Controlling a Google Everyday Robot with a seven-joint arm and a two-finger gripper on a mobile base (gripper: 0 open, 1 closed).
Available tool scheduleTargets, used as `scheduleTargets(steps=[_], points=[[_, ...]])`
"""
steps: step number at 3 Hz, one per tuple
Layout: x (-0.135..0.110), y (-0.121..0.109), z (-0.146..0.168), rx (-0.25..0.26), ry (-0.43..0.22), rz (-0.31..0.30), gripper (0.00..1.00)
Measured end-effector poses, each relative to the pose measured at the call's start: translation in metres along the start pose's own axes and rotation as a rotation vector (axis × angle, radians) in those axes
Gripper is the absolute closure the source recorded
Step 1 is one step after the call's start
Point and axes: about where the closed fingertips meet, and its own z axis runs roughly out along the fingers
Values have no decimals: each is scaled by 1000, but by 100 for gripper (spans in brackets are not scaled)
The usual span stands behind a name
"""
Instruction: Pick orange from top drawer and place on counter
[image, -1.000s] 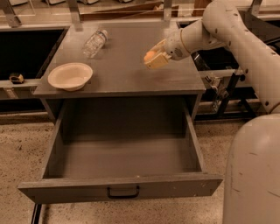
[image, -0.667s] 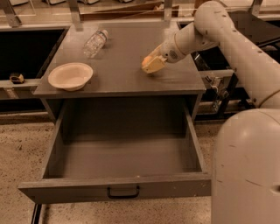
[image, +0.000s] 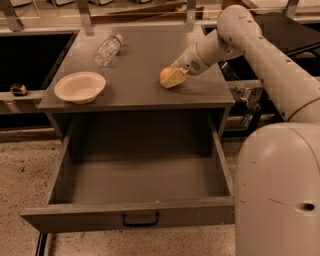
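The orange (image: 164, 74) is at the counter (image: 135, 57), right of its middle, at my gripper (image: 170, 78). The gripper reaches in from the right on the cream arm and is opening to release the orange, low at the counter surface. I cannot tell whether the orange touches the surface. The top drawer (image: 130, 212) is pulled fully out below the counter; its inside shows nothing in it, and its black handle (image: 141, 220) is at the front centre.
A cream shallow bowl (image: 80, 86) sits at the counter's front left. A clear plastic bottle (image: 108, 48) lies at the back left. My robot body (image: 277, 190) fills the lower right. A black panel (image: 25, 55) lies left of the cabinet.
The gripper with the orange has moved left and down toward the counter surface. The view has not shifted; the drawer stays open.
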Motion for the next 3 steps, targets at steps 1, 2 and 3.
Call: scheduleTargets(steps=[1, 2, 3], points=[[0, 0, 0, 0, 0, 0, 13], [0, 0, 0, 0, 0, 0, 0], [0, 1, 1, -6, 2, -3, 0]])
